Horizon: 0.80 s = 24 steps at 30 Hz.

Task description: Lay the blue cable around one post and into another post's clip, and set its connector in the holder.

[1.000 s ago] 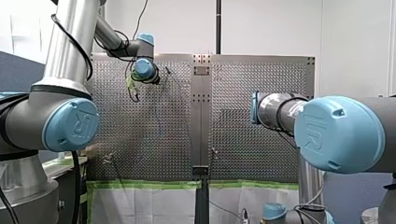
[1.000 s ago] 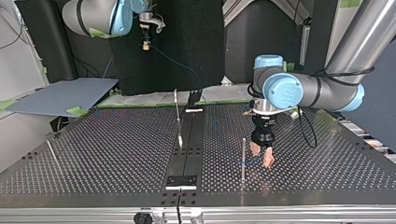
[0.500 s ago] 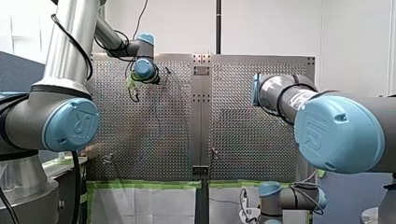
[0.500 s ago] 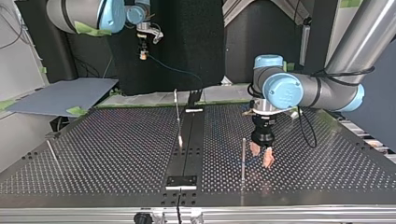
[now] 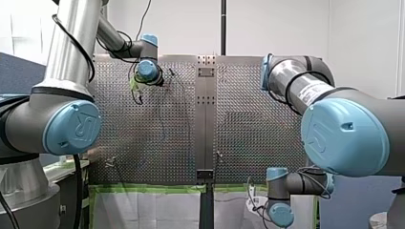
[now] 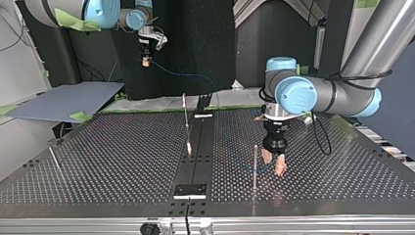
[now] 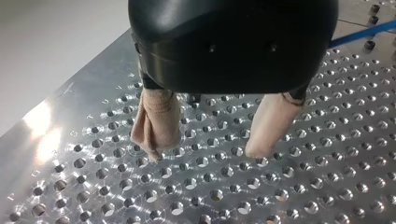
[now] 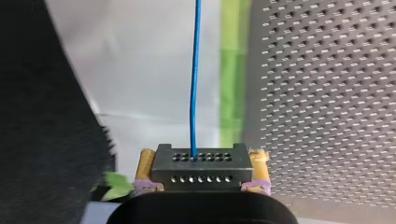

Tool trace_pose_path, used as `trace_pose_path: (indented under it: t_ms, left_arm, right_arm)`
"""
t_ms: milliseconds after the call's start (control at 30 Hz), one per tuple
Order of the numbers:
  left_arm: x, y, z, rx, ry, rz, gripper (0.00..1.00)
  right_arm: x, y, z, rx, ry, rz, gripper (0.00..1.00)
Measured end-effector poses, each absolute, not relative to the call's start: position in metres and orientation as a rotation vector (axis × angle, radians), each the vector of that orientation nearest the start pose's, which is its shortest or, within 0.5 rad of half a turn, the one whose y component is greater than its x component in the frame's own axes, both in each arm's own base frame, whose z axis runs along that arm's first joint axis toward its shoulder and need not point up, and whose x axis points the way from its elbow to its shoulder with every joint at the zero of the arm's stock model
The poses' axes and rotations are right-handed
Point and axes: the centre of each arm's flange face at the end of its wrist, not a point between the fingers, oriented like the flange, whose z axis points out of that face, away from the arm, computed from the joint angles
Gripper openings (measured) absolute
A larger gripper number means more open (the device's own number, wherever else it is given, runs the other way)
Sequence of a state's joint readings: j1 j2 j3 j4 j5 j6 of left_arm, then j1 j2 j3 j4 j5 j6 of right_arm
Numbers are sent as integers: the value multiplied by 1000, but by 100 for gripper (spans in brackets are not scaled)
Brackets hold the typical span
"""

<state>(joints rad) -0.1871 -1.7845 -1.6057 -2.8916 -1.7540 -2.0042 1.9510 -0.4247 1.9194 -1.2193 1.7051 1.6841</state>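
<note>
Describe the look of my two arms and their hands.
Both the left arm and right arm are silver tubes with pale blue joint caps embossed with a UR logo; black cables run along them. The right arm carries a white label. The left hand has a rounded black body and beige padded fingers; the right hand is black with yellowish fingers and purple bands.

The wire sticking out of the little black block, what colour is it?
Blue. The cable shows best in the right wrist view, leaving the connector.
</note>
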Motion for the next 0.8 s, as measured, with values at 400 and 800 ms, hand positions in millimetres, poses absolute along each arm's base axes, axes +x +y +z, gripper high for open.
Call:
trace_pose_path:
  t_ms: [400, 800]
  left_arm:
    - [536, -221, 382, -335, 1544, -349, 100]
    - [536, -221, 382, -336, 1544, -348, 100]
  right_arm:
    - [310, -444, -111, 1478, -1186, 1401, 12]
    - [312, -449, -52, 1364, -1096, 1504, 12]
